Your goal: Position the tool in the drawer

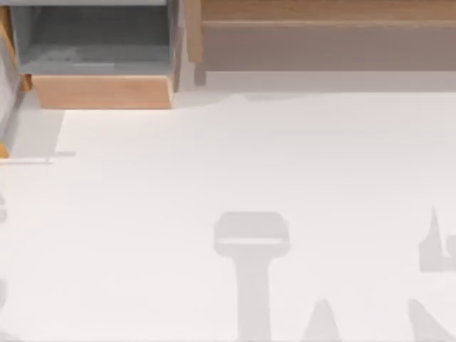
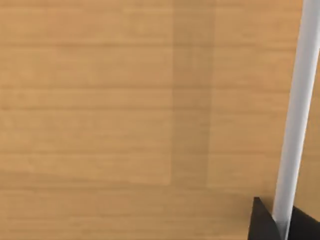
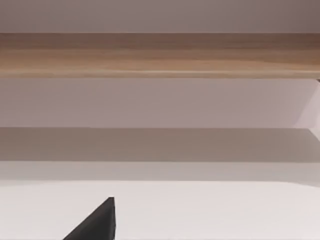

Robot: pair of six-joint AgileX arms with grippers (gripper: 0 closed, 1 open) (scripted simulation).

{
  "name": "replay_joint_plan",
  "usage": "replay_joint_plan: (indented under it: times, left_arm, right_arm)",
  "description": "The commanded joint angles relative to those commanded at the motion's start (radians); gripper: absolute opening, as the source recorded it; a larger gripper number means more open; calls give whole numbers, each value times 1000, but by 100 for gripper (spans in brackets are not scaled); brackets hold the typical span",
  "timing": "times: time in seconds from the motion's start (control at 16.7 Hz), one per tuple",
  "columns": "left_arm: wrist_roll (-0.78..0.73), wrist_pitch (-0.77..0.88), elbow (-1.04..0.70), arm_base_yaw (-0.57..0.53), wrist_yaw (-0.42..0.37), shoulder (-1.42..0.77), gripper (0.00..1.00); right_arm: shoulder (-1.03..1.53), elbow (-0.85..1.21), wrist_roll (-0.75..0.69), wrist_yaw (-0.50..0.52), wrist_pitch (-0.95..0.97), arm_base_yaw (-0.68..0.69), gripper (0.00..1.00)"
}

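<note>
White table takes up most of the top view, bare and evenly lit, with grey shadows lying across its lower centre and lower right. Drawer stands at the upper left of the frame, pulled open toward the table: grey inner walls and floor face the camera, and the light tan front panel closes its lower edge. Shelf, long and brown, runs along the upper right of the frame, just beside the drawer unit and apart from it by a narrow gap; its shadow falls on the table directly below it. Right wrist view looks across the table at that shelf, which spans the upper part of the frame, with a pale wall behind and a grey band of shade beneath. Right gripper shows as one dark pointed tip at the lower left of that frame, above the table; whether it is spread or closed cannot be told. Left wrist view sits close against a tan wood panel with horizontal grain and a darker vertical band near the centre. Pale bar runs down the right side of that frame, slightly tilted. Left gripper shows as dark parts at the lower right, apparently one on each side of the bar; whether it presses on the bar cannot be told.
</note>
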State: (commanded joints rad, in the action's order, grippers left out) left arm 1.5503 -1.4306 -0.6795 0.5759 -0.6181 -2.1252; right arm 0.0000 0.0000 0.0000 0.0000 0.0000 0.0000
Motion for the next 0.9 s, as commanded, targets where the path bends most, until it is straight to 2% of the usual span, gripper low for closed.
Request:
replay_joint_plan:
  times: [0.18,0.54,0.9]
  left_arm:
    - [1,38,-64,-36,35,-24,0]
    - [1,52,-80,-40,39,-35,0]
    - [2,165,-290,-110,112,-122,0]
  right_arm:
    - [0,0,0,0,0,0,100]
    - [0,0,0,0,0,0,100]
    - [0,0,0,0,0,0,100]
